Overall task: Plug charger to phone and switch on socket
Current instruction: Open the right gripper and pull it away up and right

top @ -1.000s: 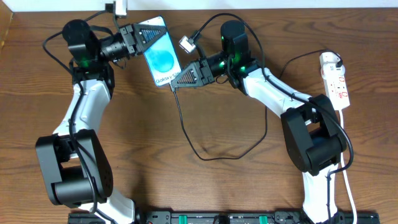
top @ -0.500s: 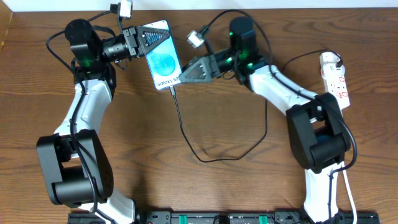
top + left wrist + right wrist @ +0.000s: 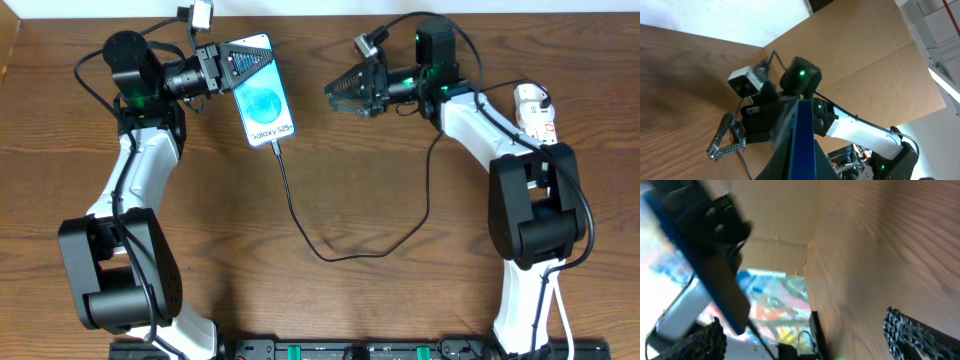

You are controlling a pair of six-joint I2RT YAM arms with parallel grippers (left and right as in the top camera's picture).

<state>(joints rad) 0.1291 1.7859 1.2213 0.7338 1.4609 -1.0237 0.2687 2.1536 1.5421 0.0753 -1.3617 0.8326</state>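
At the table's (image 3: 400, 300) left, the left gripper (image 3: 235, 62) pinches the phone (image 3: 262, 92) by its top edge. The charger (image 3: 292, 208) looks plugged into its lower end. The right gripper (image 3: 340, 92) hangs spread, empty. Far right, the socket (image 3: 537, 112) looks not yet switched.

**A robotics lab station**

You are working at a wooden counter (image 3: 380, 300) rigged for machine trials. Two white-and-black robot arms, the left arm (image 3: 135, 185) and the right arm (image 3: 480, 125), rise from a black rail (image 3: 350, 351) along the near edge. Each carries a small camera (image 3: 202, 14) at the wrist, with loose wiring. Brown cardboard sheets (image 3: 880, 65) stand as a rough backdrop beside a plain white wall (image 3: 715, 20). A white power strip (image 3: 538, 120) lies at the counter's right edge. In your right wrist view, the background past the cardboard is a colourful blur, too soft to read.
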